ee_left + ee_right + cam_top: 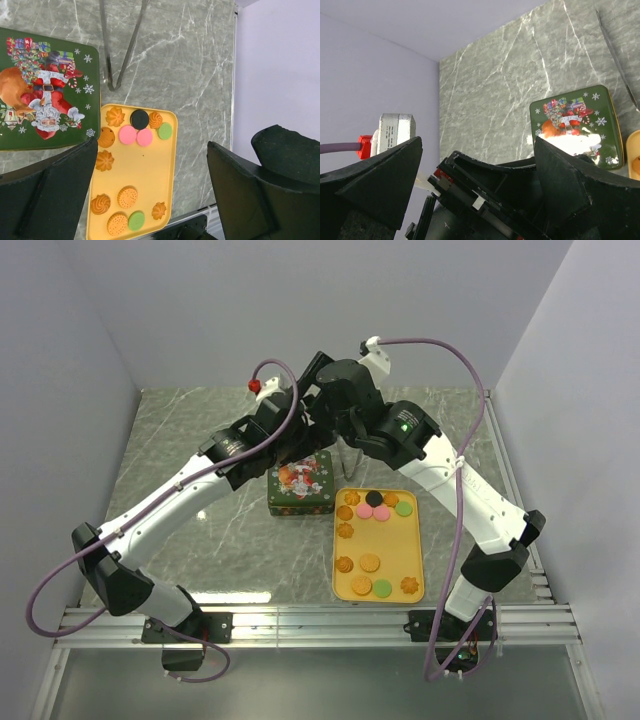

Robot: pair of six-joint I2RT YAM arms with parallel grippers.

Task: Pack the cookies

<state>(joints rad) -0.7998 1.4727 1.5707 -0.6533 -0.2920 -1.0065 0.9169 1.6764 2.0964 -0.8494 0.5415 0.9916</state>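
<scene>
The left gripper (150, 195) hangs high over the table, its dark fingers (50, 195) spread wide with nothing between them. Below it, on the left, sits the green Christmas tin (45, 90) with its lid on, so whether it holds any cookies cannot be told. Just beside the tin's right edge lies the yellow tray (150, 175). The cookies (135, 134) sit loose on it: a cluster of swirled, pink, black and green ones at the far end, a few down the left side, and another group at the near end. Beyond the tray, a pair of metal tongs (117, 50) rests on the marble table (200, 60). The right gripper (475, 185) is also raised near the left arm, its fingers (375, 175) apart and holding nothing.

The cookies look light, small and brittle; the swirled ones probably crumble under a hard pinch, and the smooth round ones may slip. A gentle grip across the rim of a single cookie seems safest. The tin looks stiff and smooth, best gripped at the lid's edges.
</scene>
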